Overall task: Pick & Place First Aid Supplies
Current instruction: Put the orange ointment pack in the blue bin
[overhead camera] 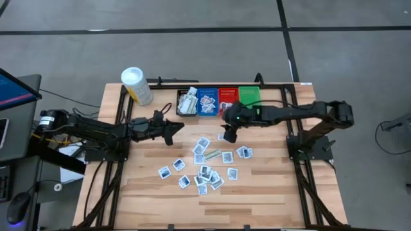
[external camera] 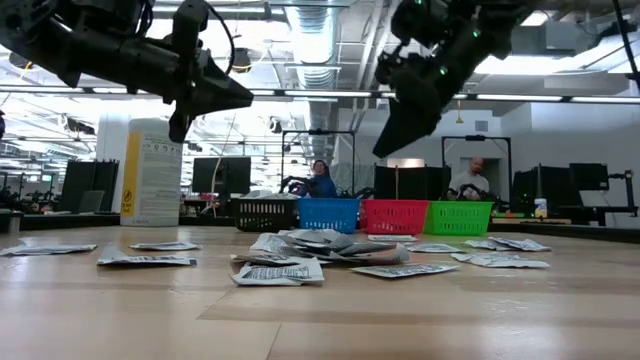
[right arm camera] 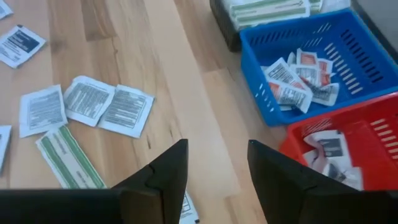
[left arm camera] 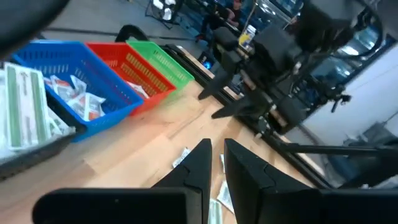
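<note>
The first aid supplies are small flat packets (overhead camera: 205, 163) lying scattered on the middle of the wooden table (overhead camera: 270, 192); some show in the right wrist view (right arm camera: 109, 106). More packets lie in the blue bin (right arm camera: 298, 78). My right gripper (overhead camera: 229, 136) hangs open above the table, just near of the blue bin (overhead camera: 207, 101) and the red bin (overhead camera: 228, 97), with nothing between its fingers (right arm camera: 168, 171). My left gripper (overhead camera: 173, 128) is held level above the table left of the packets, pointing toward the other arm. Only a narrow slit shows between its fingers (left arm camera: 199, 165), and nothing is in it.
A row of bins stands at the far edge: black (overhead camera: 187, 101), blue, red and green (overhead camera: 249, 96). A white tub with a yellow label (overhead camera: 137, 85) stands far left. People sit in the room beyond (external camera: 320, 180). Bare wood lies near the front edge.
</note>
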